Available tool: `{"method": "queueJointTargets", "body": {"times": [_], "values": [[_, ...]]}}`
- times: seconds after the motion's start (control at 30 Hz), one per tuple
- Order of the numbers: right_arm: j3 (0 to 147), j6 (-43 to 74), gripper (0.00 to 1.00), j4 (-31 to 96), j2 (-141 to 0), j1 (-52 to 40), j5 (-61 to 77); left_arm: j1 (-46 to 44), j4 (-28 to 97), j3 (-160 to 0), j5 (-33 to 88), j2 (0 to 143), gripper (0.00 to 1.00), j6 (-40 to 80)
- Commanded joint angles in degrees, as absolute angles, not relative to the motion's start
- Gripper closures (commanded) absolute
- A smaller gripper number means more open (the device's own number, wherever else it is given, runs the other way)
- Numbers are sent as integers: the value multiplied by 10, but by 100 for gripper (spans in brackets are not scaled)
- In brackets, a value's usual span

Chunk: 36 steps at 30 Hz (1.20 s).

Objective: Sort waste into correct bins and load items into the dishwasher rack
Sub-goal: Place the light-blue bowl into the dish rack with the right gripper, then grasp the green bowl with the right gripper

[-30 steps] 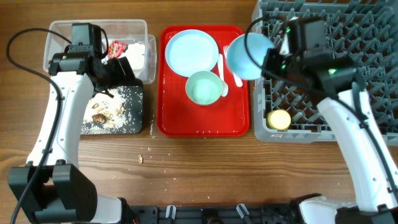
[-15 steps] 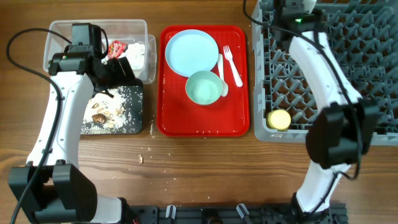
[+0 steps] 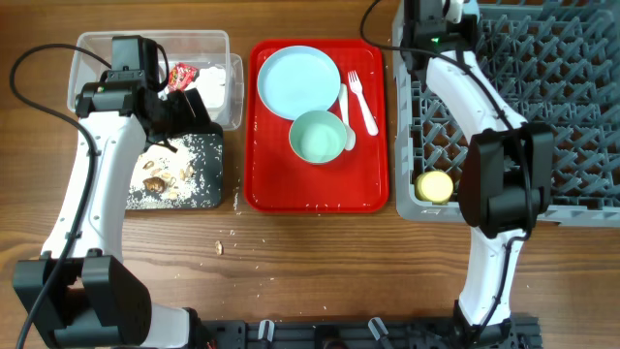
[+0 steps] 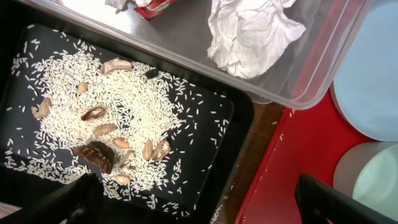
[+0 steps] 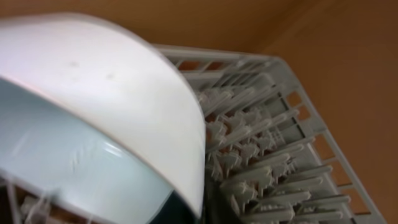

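My left gripper (image 4: 199, 208) is open and empty above the black tray (image 3: 215, 184), which holds rice and brown food scraps (image 3: 160, 179). The clear tub (image 3: 97, 44) behind it holds a red wrapper (image 3: 181, 75) and a white napkin wad (image 3: 215, 87). My right gripper (image 3: 431, 15) is at the far left corner of the grey dishwasher rack (image 3: 572, 116), shut on a pale blue bowl (image 5: 112, 106) tilted over the pegs (image 5: 273, 162). A yellow cup (image 3: 435, 185) lies in the rack's near left corner. Plate (image 3: 298, 80), second bowl (image 3: 318, 137), fork (image 3: 361, 92) and spoon (image 3: 347, 111) are on the red tray (image 3: 373, 184).
A few crumbs (image 3: 219, 247) lie on the wooden table in front of the black tray. The red tray sits tight between the bins and the rack. The right arm stretches along the rack's left side.
The right arm has carried the bowl from the red tray's right edge to the rack's far left corner, partly out of the overhead view. The left arm has not moved.
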<state>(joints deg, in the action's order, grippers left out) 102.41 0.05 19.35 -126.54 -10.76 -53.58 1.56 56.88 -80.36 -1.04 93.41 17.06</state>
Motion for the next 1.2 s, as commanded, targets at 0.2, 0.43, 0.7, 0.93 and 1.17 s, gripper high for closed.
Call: {"method": "queueJointTargets", "body": {"times": [0.2, 0.43, 0.7, 0.93, 1.17], "values": [[1030, -14, 66, 299, -1271, -132, -460, 18, 568, -810, -14, 929, 0, 170], [1031, 4, 43, 362, -1240, -155, -428, 18, 568, -810, -14, 929, 0, 170], [1031, 41, 27, 462, -1144, -156, -223, 18, 568, -810, -14, 929, 0, 170], [981, 111, 30, 530, -1141, -171, 172, 18, 568, -810, -14, 929, 0, 170], [914, 106, 31, 490, -1178, -225, 173, 18, 568, -810, -14, 929, 0, 170]]}}
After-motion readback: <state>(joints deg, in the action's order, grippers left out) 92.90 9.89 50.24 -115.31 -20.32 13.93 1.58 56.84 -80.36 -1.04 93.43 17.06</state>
